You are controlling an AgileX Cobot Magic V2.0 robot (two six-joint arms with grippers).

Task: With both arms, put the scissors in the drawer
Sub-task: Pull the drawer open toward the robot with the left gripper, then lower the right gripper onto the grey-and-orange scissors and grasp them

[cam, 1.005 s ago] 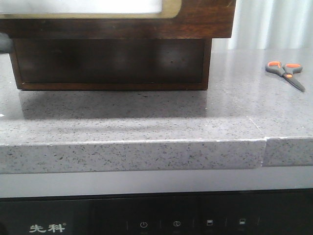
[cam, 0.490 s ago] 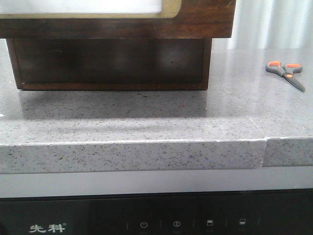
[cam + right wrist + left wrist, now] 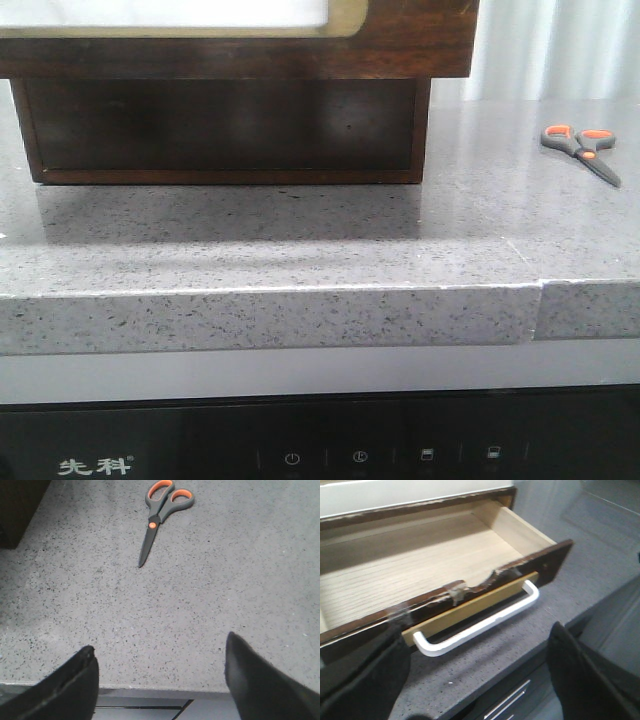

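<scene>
Grey speckled stone tabletop (image 3: 300,240), seam near right front edge; pale curtain (image 3: 560,45) behind. Drawer (image 3: 420,575) pulled out, wood-grain floor bare, white handle (image 3: 480,625). Left pincer (image 3: 480,680) wide before it. Right pincer (image 3: 160,675) wide. Scissors (image 3: 161,517) flat on tabletop, far right, blades closed.

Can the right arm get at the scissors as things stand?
Probably yes. The scissors lie flat and alone on the bare countertop, closed, ahead of the open right pincer. Nothing stands between them; the cabinet sits off to the side.
</scene>
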